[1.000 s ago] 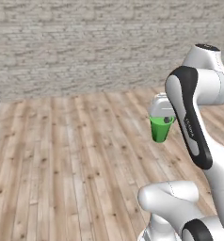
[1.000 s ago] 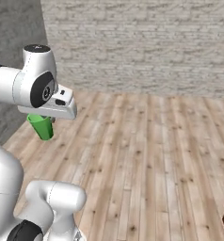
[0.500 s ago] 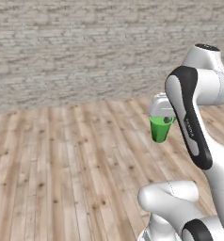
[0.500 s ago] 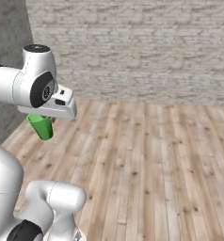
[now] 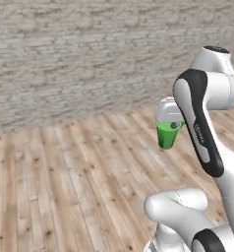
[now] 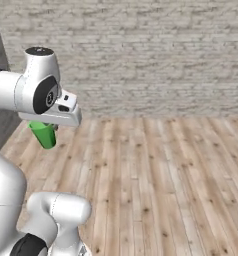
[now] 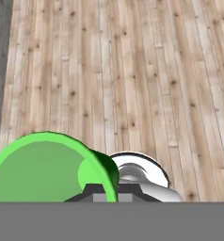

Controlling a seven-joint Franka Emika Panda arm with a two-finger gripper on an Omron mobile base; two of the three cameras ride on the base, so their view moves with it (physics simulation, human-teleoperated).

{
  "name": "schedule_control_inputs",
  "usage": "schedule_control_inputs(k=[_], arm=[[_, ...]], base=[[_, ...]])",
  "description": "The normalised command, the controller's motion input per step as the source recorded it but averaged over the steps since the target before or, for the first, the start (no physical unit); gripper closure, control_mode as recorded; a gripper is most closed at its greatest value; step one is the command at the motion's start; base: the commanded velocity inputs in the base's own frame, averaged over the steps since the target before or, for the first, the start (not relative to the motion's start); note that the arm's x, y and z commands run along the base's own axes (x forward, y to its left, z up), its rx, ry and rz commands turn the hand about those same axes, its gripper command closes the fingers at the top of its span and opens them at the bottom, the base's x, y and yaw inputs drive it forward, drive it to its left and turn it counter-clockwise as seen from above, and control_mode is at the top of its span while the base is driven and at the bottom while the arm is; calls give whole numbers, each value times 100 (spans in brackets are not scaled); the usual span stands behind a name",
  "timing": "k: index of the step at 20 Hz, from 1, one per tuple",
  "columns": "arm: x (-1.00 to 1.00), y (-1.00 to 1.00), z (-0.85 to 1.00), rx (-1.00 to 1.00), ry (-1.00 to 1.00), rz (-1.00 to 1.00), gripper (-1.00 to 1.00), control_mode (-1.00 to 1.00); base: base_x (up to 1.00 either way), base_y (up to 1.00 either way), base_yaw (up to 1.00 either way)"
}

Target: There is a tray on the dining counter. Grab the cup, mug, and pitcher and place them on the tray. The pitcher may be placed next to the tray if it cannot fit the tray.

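Green cup [image 5: 167, 134] hangs clamped by its rim in the claw [image 5: 170, 124], high over wood floor [image 5: 79, 172]; the whole view has swung, so the base is turning, likely toward the tray.

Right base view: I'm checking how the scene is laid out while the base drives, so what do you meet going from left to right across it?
The arm's white upper joint → the green cup hanging under the gripper → bare wooden floor out to the right edge, with the brick wall behind.
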Motion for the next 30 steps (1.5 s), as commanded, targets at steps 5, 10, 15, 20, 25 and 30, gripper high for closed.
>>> schedule_control_inputs(k=[5,10,15,20,25,30], arm=[[0,0,0,0,0,0,100,100],[0,0,0,0,0,0,100,100],[0,0,0,0,0,0,100,100],[0,0,0,0,0,0,100,100],[0,0,0,0,0,0,100,100],[0,0,0,0,0,0,100,100]], base=[[100,100,-43],[100,100,-44],[100,96,-50],[78,64,-67],[66,32,-68],[64,24,-68]])
